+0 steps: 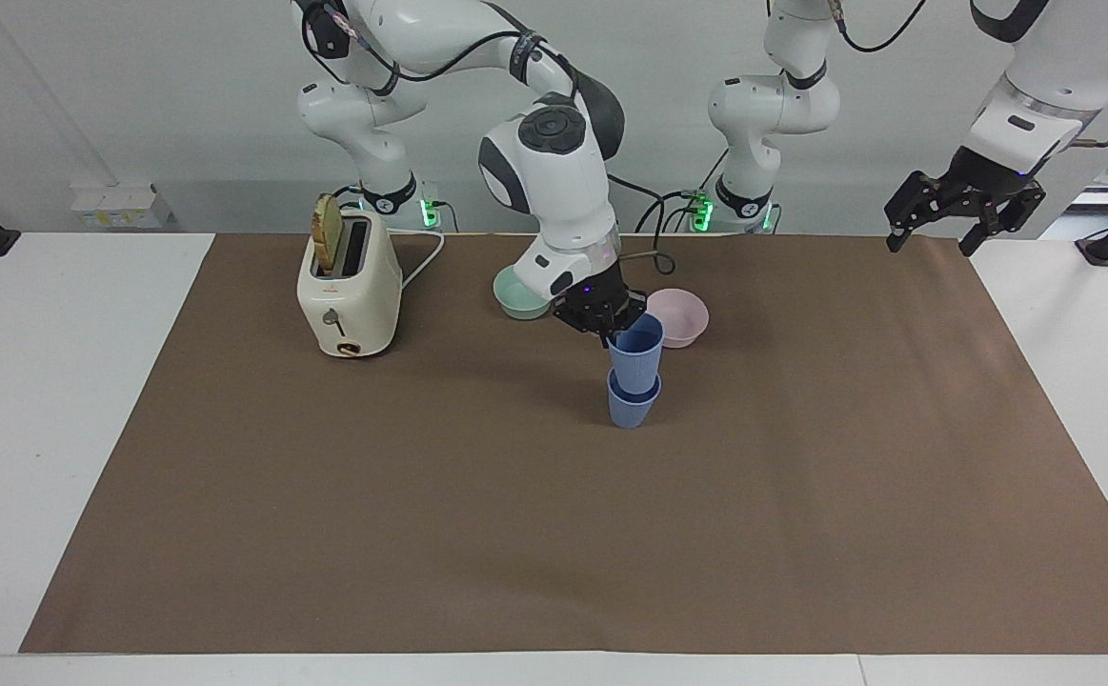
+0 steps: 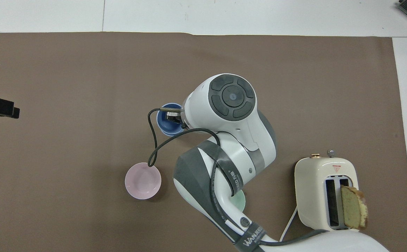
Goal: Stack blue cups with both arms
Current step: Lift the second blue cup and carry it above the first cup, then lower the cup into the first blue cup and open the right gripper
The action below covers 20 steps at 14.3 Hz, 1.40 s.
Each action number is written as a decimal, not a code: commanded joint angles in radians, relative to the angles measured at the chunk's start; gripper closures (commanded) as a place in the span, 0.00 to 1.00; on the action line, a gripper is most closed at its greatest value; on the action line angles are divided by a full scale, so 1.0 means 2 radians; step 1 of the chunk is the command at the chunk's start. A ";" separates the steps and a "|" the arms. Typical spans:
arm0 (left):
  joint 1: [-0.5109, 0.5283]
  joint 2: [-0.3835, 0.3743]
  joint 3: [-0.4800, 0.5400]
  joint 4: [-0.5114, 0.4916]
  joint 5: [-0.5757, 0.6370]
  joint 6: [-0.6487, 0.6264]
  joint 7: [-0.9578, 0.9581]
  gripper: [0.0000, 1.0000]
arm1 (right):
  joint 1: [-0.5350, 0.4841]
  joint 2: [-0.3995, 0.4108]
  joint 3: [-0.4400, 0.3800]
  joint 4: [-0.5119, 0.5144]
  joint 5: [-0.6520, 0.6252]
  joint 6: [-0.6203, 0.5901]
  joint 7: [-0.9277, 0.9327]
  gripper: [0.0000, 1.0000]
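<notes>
The right end effector [image 1: 608, 324] is clamped on the rim of one blue cup [image 1: 635, 354], gripping it at the edge nearest the toaster, and that cup sits upright with its base lowered into the mouth of the second blue cup [image 1: 632, 408] directly under it. The lower cup stands on the brown mat [image 1: 554, 534] that covers the worktop [image 1: 58, 400], right below the end effector, and the two line up so closely that the overhead view shows just one blue circle [image 2: 168, 122] poking out from under the white wrist. Whether the held cup is pressed all the way home I cannot tell; most of its wall shows above the lower rim. Just beside the end effector, toward the left arm's end, sits the pink bowl [image 1: 678, 315], a shade nearer the robots than the stacked cups and apart from them. On the end effector's other flank, toward the right arm's end, the mint-green bowl [image 1: 516, 297] peeks out from under the arm, and farther out that way stands the cream toaster [image 1: 349, 295] with a slice of bread [image 1: 328, 233] sticking up from a slot. The left end effector [image 1: 963, 211] hangs with its fingers spread apart, well away from the cups, over the mat's edge at the left arm's end, where that arm waits.
</notes>
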<state>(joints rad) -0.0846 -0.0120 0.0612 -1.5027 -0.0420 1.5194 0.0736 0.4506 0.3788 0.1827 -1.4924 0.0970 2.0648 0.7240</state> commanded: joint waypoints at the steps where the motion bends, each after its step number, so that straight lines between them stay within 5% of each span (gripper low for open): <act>1: 0.008 -0.011 -0.007 -0.011 0.006 -0.002 -0.005 0.00 | 0.000 0.005 0.003 0.009 -0.001 0.003 0.003 1.00; 2: 0.008 -0.011 -0.007 -0.011 0.006 -0.002 -0.005 0.00 | 0.000 0.005 0.003 0.009 0.004 0.002 0.003 0.96; 4: 0.008 -0.011 -0.007 -0.011 0.006 -0.002 -0.005 0.00 | 0.000 0.005 0.002 0.007 -0.002 0.004 0.003 0.00; 11: 0.008 -0.011 -0.007 -0.011 0.006 -0.002 -0.005 0.00 | -0.001 0.003 0.000 0.008 -0.031 -0.009 0.003 0.00; 20: 0.008 -0.011 -0.007 -0.011 0.006 -0.002 -0.005 0.00 | -0.100 -0.076 -0.005 0.013 -0.055 -0.173 -0.066 0.00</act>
<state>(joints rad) -0.0846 -0.0120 0.0612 -1.5027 -0.0420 1.5194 0.0736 0.2985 0.2706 0.1639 -1.4552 0.0028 1.7653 0.6305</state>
